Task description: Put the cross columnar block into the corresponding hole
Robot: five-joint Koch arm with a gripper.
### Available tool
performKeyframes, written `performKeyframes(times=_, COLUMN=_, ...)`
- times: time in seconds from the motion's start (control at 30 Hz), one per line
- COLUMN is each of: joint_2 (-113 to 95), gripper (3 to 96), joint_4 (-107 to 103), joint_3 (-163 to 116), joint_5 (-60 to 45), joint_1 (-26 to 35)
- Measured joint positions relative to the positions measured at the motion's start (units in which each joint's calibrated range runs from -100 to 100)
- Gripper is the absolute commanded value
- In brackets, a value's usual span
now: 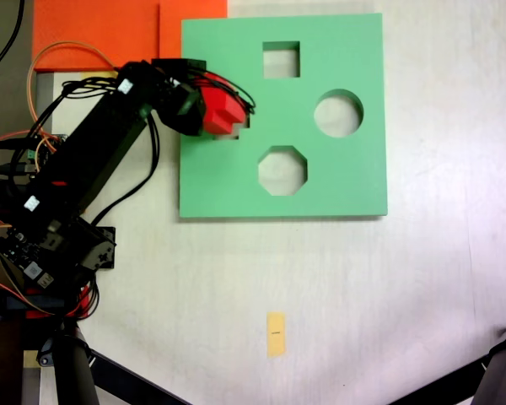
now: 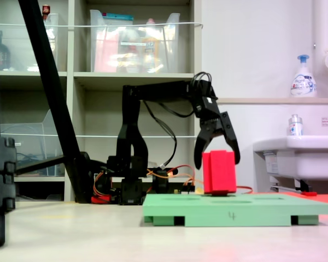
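- Red cross columnar block [image 2: 219,172] stands upright on the green foam board [image 2: 262,210], right of centre in the second exterior view; its base sits at the board's top surface, over the plus-shaped cutout. How deep it has entered cannot be told.
- In the first exterior view the block [image 1: 221,111] lies at the board's left edge, upper-middle left of the frame, covering most of the corresponding hole [image 1: 233,134], of which only a notched sliver shows below the block.
- Gripper [image 2: 217,158] of the black Koch arm [image 1: 101,152]: jaws spread, one finger down each side of the block's upper part. Whether the fingertips touch the block cannot be told.
- Board's other openings are unoccupied: square cutout [image 1: 281,59] at top, round cutout [image 1: 338,114] at right, octagonal cutout [image 1: 282,170] below centre.
- Orange sheet [image 1: 110,29] lies in the upper left of the first exterior view, touching the board's top-left corner.
- Small yellow tag [image 1: 276,334] rests on the table, lower centre, well apart from the board.
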Motion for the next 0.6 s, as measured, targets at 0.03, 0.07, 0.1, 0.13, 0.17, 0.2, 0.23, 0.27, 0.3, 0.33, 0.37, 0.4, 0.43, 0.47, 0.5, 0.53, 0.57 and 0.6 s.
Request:
performKeyframes(times=0.03, joint_2=-0.1, gripper=31.9, joint_4=0.0, joint_3=0.0, joint_5=0.1, joint_1=0.0)
performKeyframes(times=0.07, joint_2=-0.1, gripper=31.9, joint_4=0.0, joint_3=0.0, joint_5=0.2, joint_1=0.0)
performKeyframes(times=0.1, joint_2=-0.1, gripper=31.9, joint_4=0.0, joint_3=0.0, joint_5=0.2, joint_1=0.0)
performKeyframes(times=0.13, joint_2=-0.1, gripper=31.9, joint_4=0.1, joint_3=0.0, joint_5=0.2, joint_1=0.0)
performKeyframes(times=0.17, joint_2=-0.1, gripper=31.9, joint_4=0.0, joint_3=0.0, joint_5=0.2, joint_1=0.0)
performKeyframes(times=0.2, joint_2=-0.1, gripper=31.9, joint_4=0.0, joint_3=0.0, joint_5=0.2, joint_1=0.0)
performKeyframes(times=0.23, joint_2=-0.1, gripper=31.9, joint_4=0.0, joint_3=-0.1, joint_5=0.1, joint_1=0.0)
performKeyframes(times=0.27, joint_2=-0.1, gripper=31.9, joint_4=0.0, joint_3=-0.3, joint_5=0.2, joint_1=-0.1)
performKeyframes(times=0.3, joint_2=-0.3, gripper=31.9, joint_4=0.0, joint_3=-0.3, joint_5=0.4, joint_1=-0.2)
performKeyframes(times=0.33, joint_2=-0.1, gripper=31.9, joint_4=0.0, joint_3=-0.3, joint_5=0.6, joint_1=-0.2)
performKeyframes(times=0.37, joint_2=-0.3, gripper=31.9, joint_4=0.0, joint_3=-0.3, joint_5=0.8, joint_1=-0.3)
performKeyframes(times=0.4, joint_2=-0.1, gripper=31.9, joint_4=0.0, joint_3=-0.3, joint_5=0.9, joint_1=-0.3)
performKeyframes(times=0.43, joint_2=-0.3, gripper=31.9, joint_4=0.0, joint_3=-0.4, joint_5=0.9, joint_1=-0.4)
performKeyframes(times=0.47, joint_2=-0.3, gripper=31.9, joint_4=0.1, joint_3=-0.5, joint_5=0.9, joint_1=-0.4)
performKeyframes(times=0.5, joint_2=-0.3, gripper=31.9, joint_4=0.1, joint_3=-0.9, joint_5=0.9, joint_1=-0.5)
performKeyframes(times=0.53, joint_2=-0.4, gripper=32.1, joint_4=0.1, joint_3=-1.2, joint_5=0.9, joint_1=-0.6)
performKeyframes(times=0.57, joint_2=-0.4, gripper=32.1, joint_4=0.0, joint_3=-1.3, joint_5=0.9, joint_1=-0.6)
performKeyframes(times=0.6, joint_2=-0.4, gripper=32.1, joint_4=0.1, joint_3=-1.5, joint_5=0.9, joint_1=-0.7)
